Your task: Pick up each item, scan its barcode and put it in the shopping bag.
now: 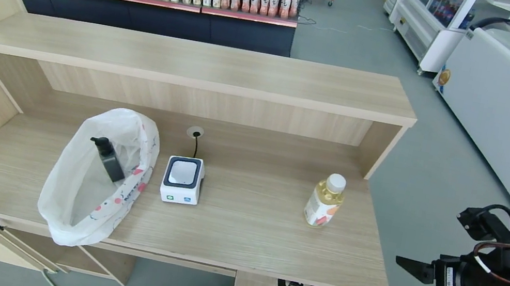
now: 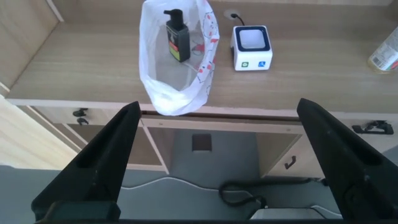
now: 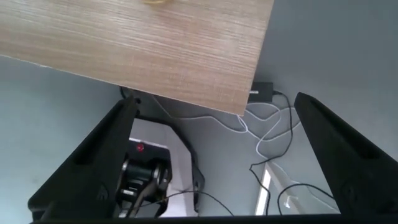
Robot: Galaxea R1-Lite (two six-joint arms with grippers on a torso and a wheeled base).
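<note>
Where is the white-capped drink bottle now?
In the head view, the drink bottle stands upright on the right of the counter, apart from the barcode scanner.

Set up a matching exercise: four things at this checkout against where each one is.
Things:
1. pump bottle
2. scanner
3. drink bottle
4. shopping bag

Places:
A. upright on the right part of the counter
B. inside the shopping bag
C. on the left part of the counter, mouth open
D. just right of the shopping bag

Pairs: 1-B, 2-D, 3-A, 4-C

Scanner (image 1: 182,180) between shopping bag (image 1: 62,193) and bottle (image 1: 324,201)
</note>
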